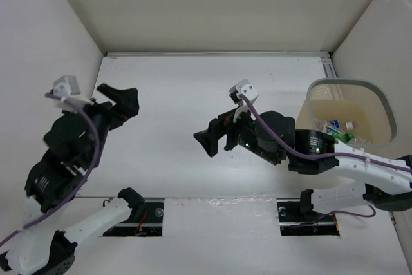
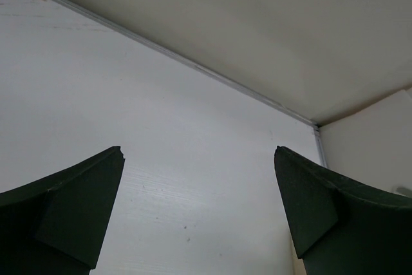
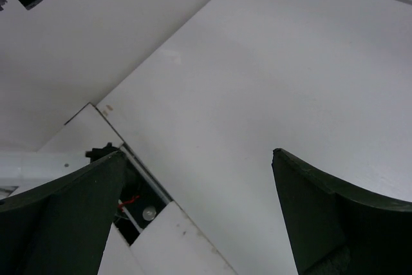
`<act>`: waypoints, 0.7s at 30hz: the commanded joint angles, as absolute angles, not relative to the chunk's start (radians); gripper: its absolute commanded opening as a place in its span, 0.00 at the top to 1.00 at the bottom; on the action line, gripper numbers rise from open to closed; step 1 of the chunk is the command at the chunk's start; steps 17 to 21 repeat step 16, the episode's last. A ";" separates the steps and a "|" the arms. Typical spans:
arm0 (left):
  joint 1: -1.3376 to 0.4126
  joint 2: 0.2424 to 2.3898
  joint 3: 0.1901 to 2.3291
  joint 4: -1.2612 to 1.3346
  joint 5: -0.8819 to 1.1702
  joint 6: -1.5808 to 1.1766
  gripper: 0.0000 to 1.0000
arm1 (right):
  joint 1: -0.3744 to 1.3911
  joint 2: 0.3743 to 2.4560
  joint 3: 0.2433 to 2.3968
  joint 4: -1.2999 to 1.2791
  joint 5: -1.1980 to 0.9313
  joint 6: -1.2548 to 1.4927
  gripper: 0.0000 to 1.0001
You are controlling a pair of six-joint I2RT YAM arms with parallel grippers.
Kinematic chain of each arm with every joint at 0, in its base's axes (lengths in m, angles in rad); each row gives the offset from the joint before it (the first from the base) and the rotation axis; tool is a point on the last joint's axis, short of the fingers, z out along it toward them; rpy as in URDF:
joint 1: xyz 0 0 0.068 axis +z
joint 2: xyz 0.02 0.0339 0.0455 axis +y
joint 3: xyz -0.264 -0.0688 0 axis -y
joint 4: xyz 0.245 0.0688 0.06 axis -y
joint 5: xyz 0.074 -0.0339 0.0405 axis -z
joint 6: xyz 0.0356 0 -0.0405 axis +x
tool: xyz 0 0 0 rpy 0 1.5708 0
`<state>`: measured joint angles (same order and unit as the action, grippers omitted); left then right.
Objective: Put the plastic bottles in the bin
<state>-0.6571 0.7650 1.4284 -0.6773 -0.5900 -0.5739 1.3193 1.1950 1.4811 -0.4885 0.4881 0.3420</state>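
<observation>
Holding several small clear and green plastic bottles [image 1: 340,128]: tall translucent tan bin [image 1: 347,82], at right of white table [image 1: 174,88]. None seen outside; task apparently complete. Left gripper [image 1: 118,96] and right gripper [image 1: 207,138]: jaws wide apart, empty.

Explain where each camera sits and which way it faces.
Top external: above, behind the arms, looking down at the table, the bin, the left tool and right tool.
Left wrist: on the left arm, looking over the table to the back wall; its two open fingers show.
Right wrist: on the right arm, looking down across the table; its open fingers show.
Shared: top and right wrist both show the left arm's base slot.
</observation>
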 commanded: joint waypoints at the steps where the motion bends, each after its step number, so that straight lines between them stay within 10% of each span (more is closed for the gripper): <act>1: -0.660 0.668 1.368 -0.723 -0.488 -0.581 0.00 | 1.373 1.172 1.473 -0.420 0.555 0.394 0.00; 21: -0.660 0.569 1.215 -0.643 -0.371 -0.509 0.00 | 1.416 1.063 1.402 -0.414 0.568 0.434 0.00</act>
